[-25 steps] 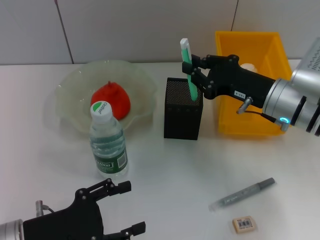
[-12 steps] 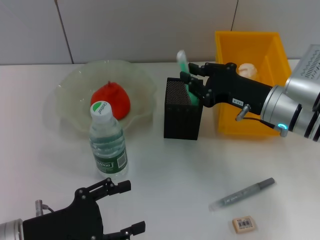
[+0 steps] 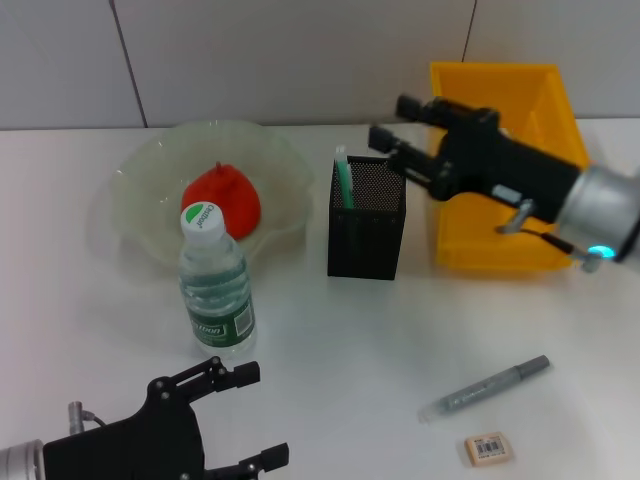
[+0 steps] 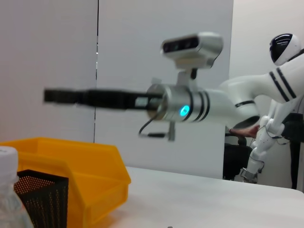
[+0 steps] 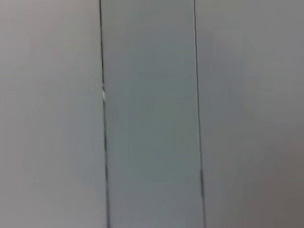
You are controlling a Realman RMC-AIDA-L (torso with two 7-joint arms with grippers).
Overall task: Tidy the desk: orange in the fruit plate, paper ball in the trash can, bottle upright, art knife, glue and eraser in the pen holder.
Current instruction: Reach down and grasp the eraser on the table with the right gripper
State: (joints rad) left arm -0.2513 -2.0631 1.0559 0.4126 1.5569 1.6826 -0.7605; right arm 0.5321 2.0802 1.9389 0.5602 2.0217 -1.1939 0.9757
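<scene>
So the green knife (image 3: pixel 343 180) is in the pen holder (image 3: pixel 366 222) now. A second ago the right gripper (image 3: pixel 390 125) was pinching it upright above the holder, half a second ago it was pushed halfway down, and now it sits inside against the holder's left wall with just the tip poking over the rim. The right gripper has let go and pulled up and back; it hangs above the holder's right rear corner, fingers spread apart with nothing between them. The left wrist view shows that arm (image 4: pixel 180 102) stretched out level, high over the holder (image 4: pixel 40 197) and the yellow bin (image 4: pixel 90 178).

Nothing else has moved. The bin (image 3: pixel 500 180) stands just right of the holder; I can't see the paper ball now, the arm covers that spot. The orange (image 3: pixel 221 198) lies in the fruit plate (image 3: pixel 140 190), left of the holder. The bottle (image 3: pixel 214 280) stands upright in front of the plate, front-left of the holder. The grey glue pen (image 3: pixel 485 388) and the eraser (image 3: pixel 489 448) lie on the table (image 3: pixel 330 330) well in front of the holder and to its right, eraser nearest the front edge.

The left gripper (image 3: pixel 245 415) is parked low at the front left, jaws spread, same as before.
</scene>
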